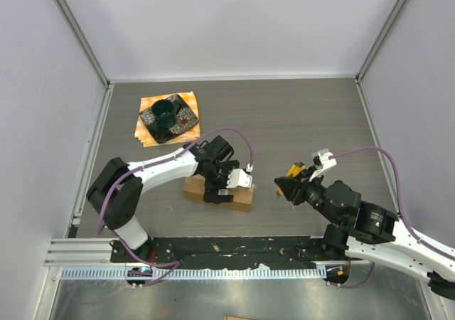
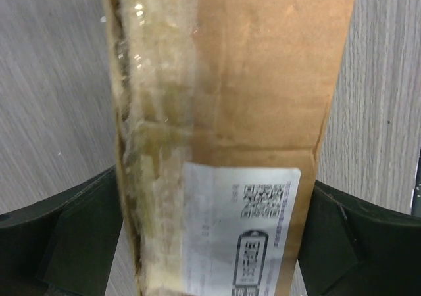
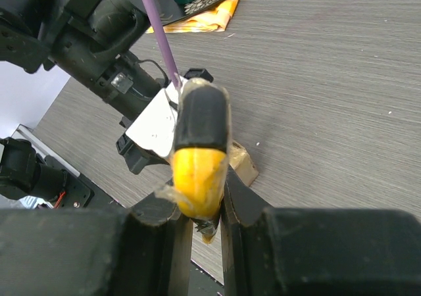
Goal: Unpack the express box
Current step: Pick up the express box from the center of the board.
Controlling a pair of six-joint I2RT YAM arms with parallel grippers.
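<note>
Top view: I see the express box (image 1: 193, 189) on the tabletop (image 1: 298, 114) near 6 o'clock. The left claw (image 1: 222, 186) points down, spread wide astride it.
Left wrist: the white label (image 2: 240, 230) carries large print and a rounded frame; its text is illegible.
Right wrist: the right claw (image 3: 200, 207) is pinching a yellow-and-black tool (image 3: 197, 158).

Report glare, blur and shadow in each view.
Left wrist: glare glints on the shiny tape of the express box; its label print is soft. Right wrist: the yellow-and-black tool is fairly sharp, the dark fingers below it murky. Top external: even light, only faint shadows around the box.
</note>
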